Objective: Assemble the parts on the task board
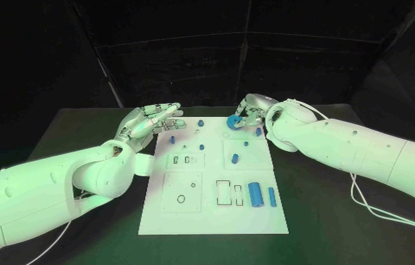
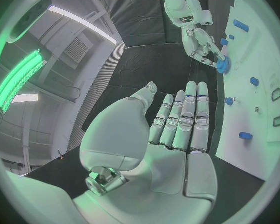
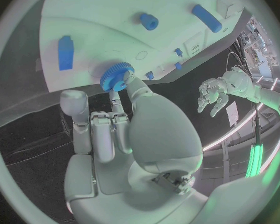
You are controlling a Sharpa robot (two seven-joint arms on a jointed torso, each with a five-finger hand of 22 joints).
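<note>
The white task board point(image 1: 211, 217) lies in the middle of the black table. My right hand point(image 1: 252, 111) is over the board's far right corner and pinches a blue gear point(image 1: 233, 121) between its fingertips. In the right wrist view the gear point(image 3: 117, 77) sits just beyond the fingertips point(image 3: 129, 79), close to the board point(image 3: 115, 10); I cannot tell whether it touches. My left hand point(image 1: 156, 120) hovers at the board's far left corner, flat, fingers straight and holding nothing. The left wrist view shows its bare palm point(image 2: 171, 139) and, beyond it, the right hand point(image 2: 201, 44) with the gear point(image 2: 222, 65).
A thick blue cylinder point(image 1: 255, 194) and a thin blue pin point(image 1: 271, 197) lie on the board's near right part. Several small blue pieces stand on its far half, among them a peg point(image 1: 201, 122) and a block point(image 1: 234, 157). Cut-out slots point(image 1: 223, 193) sit near the middle.
</note>
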